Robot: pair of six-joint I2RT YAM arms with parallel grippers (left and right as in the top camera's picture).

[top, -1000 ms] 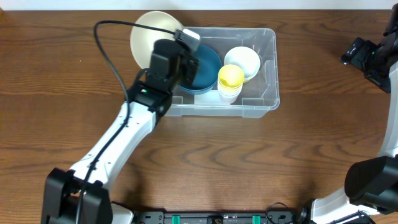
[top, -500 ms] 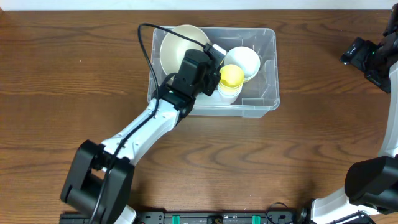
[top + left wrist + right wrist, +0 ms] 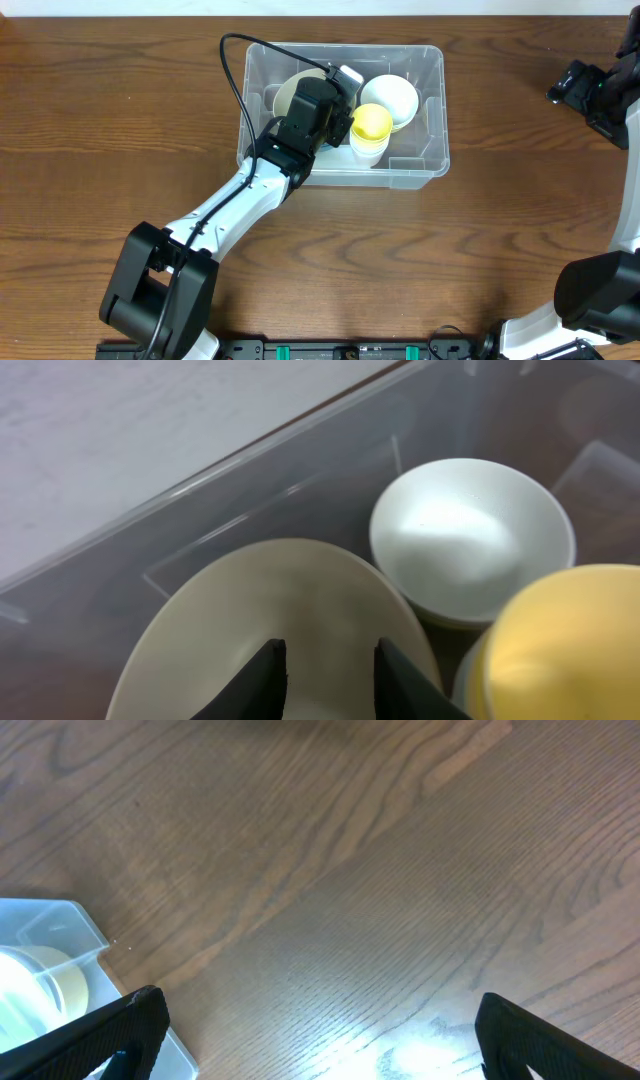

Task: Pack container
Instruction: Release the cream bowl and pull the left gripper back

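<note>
At the bottom middle of the left wrist view, the left gripper [image 3: 328, 650] has its two dark fingers [image 3: 268, 672] a little apart, with a narrow gap between them. Through that gap the pale surface of a cream bowl [image 3: 270, 600] shows. The bowl's near edge is hidden under the fingers, so I cannot tell whether they touch it, but nothing is visibly clamped. To the upper right of the cream bowl sits a white bowl [image 3: 470, 540], its mouth up, and a yellow cup [image 3: 570, 640] fills the lower right corner just beside it. All three lie inside the container [image 3: 432, 110], whose clear wall runs diagonally across the upper left of the wrist view. In the overhead view the container sits in the upper middle of the frame on the wooden table [image 3: 120, 150], with the cream bowl in its left half, the white bowl toward its upper right, and the yellow cup in the middle. The left arm [image 3: 230, 205] reaches up from the lower left over the container's near wall, and a black cable [image 3: 232, 70] loops above it. The right gripper [image 3: 320, 1012] is at the upper right edge of the overhead view, well apart from the container. Its fingers [image 3: 140, 1030] are spread wide at the two lower corners of its own view, with only bare table between them and one corner of the container at the lower left.
</note>
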